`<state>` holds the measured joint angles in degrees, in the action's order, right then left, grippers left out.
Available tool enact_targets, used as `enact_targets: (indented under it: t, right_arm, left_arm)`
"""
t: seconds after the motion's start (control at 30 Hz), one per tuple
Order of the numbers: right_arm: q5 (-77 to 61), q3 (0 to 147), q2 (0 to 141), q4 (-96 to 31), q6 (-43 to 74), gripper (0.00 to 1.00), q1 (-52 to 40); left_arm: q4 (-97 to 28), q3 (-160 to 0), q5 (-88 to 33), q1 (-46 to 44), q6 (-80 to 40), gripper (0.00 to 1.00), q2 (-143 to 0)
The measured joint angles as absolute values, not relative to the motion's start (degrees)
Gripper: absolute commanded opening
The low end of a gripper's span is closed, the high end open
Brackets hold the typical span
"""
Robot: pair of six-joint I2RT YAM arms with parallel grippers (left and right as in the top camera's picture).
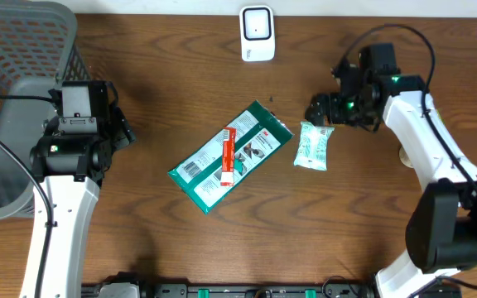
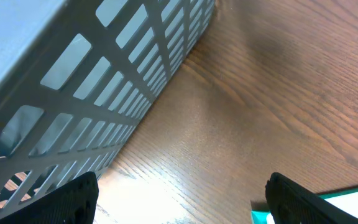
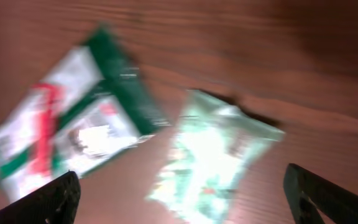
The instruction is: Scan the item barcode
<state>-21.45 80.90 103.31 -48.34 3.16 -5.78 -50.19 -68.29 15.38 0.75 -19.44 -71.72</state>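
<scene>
A large green, white and red package (image 1: 230,156) lies flat mid-table, with a white label patch at its lower-left end. A small pale-green packet (image 1: 314,146) lies just to its right. The white scanner (image 1: 257,33) stands at the far edge. My right gripper (image 1: 318,108) hovers just beyond the small packet, open and holding nothing. In the blurred right wrist view, the small packet (image 3: 216,162) lies on the wood between the spread fingers of the right gripper (image 3: 182,193), with the large package (image 3: 67,143) to the left. My left gripper (image 1: 125,131) is open, well left of both items.
A grey mesh basket (image 1: 15,50) fills the far-left corner, close beside the left arm; its wall (image 2: 104,81) crosses the left wrist view. The left gripper (image 2: 182,199) is above bare wood, with a corner of the large package (image 2: 353,202) at the lower right.
</scene>
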Motion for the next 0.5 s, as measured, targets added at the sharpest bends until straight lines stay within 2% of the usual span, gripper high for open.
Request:
enact_targets:
  t: [0.03, 0.07, 0.1, 0.27, 0.5]
  right_arm:
    - [-23.29, 80.95, 102.96, -48.47, 3.27, 0.38, -6.20]
    - [-24.91, 80.95, 102.78, -48.64, 3.55, 0.24, -6.68]
    - [-25.87, 80.88, 102.78, -48.58, 3.73, 0.15, -7.22]
    - [-26.76, 77.21, 102.78, -44.64, 6.26, 0.16, -11.60]
    - [-15.18, 66.78, 102.78, -34.52, 16.36, 0.17, -21.65]
  left_arm:
    - [-50.19, -68.29, 15.38, 0.75, -19.44, 0.87, -71.72]
    - [-50.19, -68.29, 15.38, 0.75, -19.44, 0.87, -71.72]
    - [-50.22, -68.29, 15.38, 0.75, -19.44, 0.87, -71.72]
    - [-50.19, -68.29, 15.38, 0.75, -19.44, 0.87, -71.72]
    - [-50.19, -68.29, 15.38, 0.75, -19.44, 0.87, -71.72]
